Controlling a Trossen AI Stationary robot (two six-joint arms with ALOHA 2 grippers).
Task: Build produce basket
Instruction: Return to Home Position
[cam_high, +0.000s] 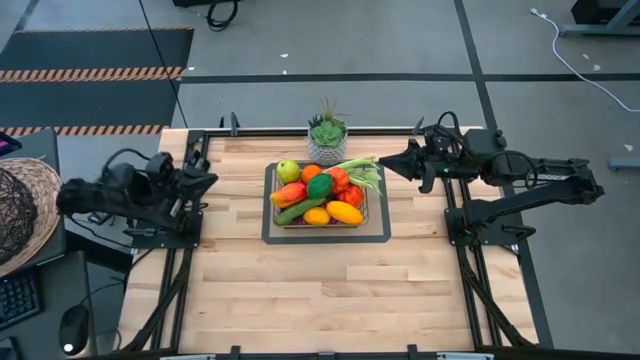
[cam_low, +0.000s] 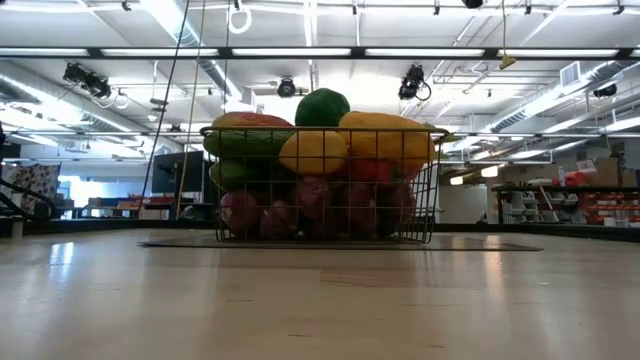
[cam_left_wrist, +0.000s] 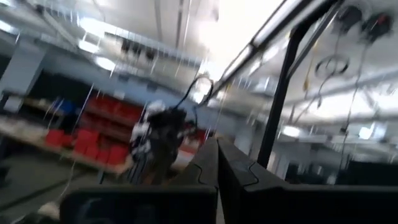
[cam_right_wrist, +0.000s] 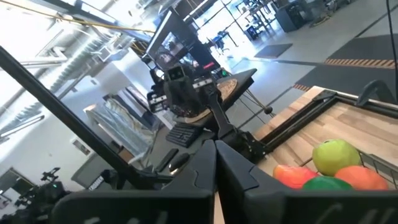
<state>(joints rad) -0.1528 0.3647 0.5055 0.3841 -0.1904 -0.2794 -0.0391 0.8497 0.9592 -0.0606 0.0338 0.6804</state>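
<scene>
The dark wire basket (cam_high: 325, 222) stands on a dark mat in the middle of the table, heaped with toy produce (cam_high: 322, 193): a green apple, orange, red, yellow and green pieces, a leek. The low view shows the basket (cam_low: 322, 232) full to above its rim. My left gripper (cam_high: 210, 180) is at the table's left edge, raised, its fingers shut (cam_left_wrist: 217, 168) and touching nothing. My right gripper (cam_high: 385, 164) hovers just right of the basket's far right corner, its fingers shut (cam_right_wrist: 215, 165), clear of the produce (cam_right_wrist: 336, 155).
A small patterned pot with a green succulent (cam_high: 327, 138) stands at the table's far edge, just behind the basket. A woven round basket (cam_high: 22, 212) sits off the table to the left. Bare wooden tabletop (cam_high: 330, 295) lies in front of the mat.
</scene>
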